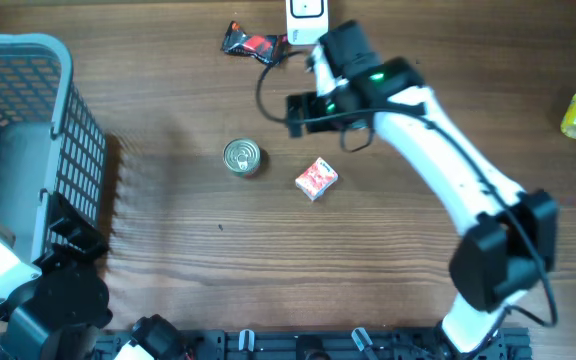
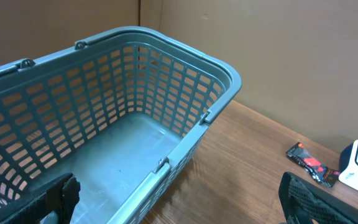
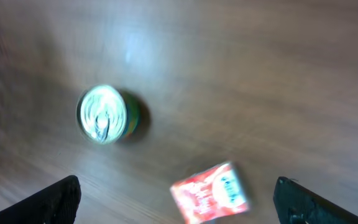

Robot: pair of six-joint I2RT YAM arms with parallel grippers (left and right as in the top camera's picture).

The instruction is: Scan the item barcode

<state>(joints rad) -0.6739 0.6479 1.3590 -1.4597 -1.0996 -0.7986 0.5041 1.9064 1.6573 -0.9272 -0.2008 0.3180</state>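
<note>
While both end effectors stand spread wide and empty, nothing has been picked up, so the scan looks barely begun. The right end effector point(image 3: 175, 182) hovers over the middle of the tabletop point(image 1: 388, 260), above a tin can point(image 1: 241, 157) and a red carton point(image 1: 316, 179) that lie near each other but apart. What looks like the white scanner point(image 1: 306, 12) sits at the far edge, beside a snack wrapper point(image 1: 251, 43). The left end effector point(image 2: 179, 199) hangs over the basket point(image 2: 229, 74) at the left edge. Grasping an item and presenting its barcode both remain.
</note>
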